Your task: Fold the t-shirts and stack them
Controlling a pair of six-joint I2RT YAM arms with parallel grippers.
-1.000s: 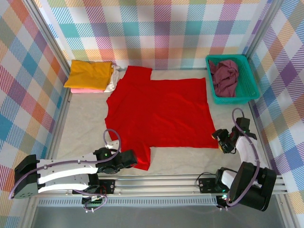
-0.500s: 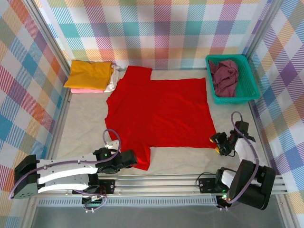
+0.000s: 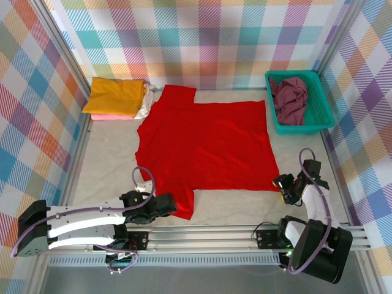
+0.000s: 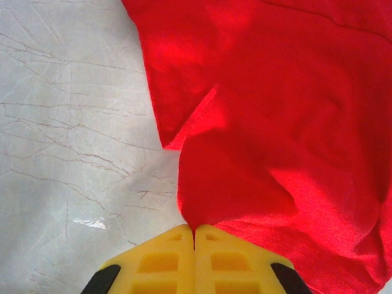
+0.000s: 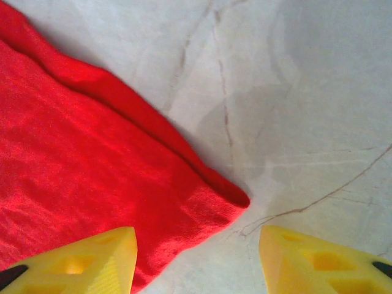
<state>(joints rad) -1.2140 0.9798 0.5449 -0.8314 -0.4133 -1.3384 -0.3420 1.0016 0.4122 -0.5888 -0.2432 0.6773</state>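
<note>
Red t-shirt (image 3: pixel 208 144) lies spread flat mid-table (image 3: pixel 110 159), one sleeve pointing far-left. L gripper (image 3: pixel 173 207) sits at the near-left edge of the shirt. Its yellow fingers (image 4: pixel 162 263) are pressed tight together, pinching a bunched bit of the red cloth. R gripper (image 3: pixel 282 186) is near-right, jaws roughly half apart, fingers either side of the shirt's near-right corner, w/ nothing clamped. Far-left: mustard t-shirt (image 3: pixel 116 95) folded on top of pink t-shirt (image 3: pixel 105 116), white t-shirt (image 3: pixel 144 108) poking out on the right. Far-right: maroon t-shirt (image 3: pixel 291 98) crumpled inside teal basket (image 3: pixel 318 125).
</note>
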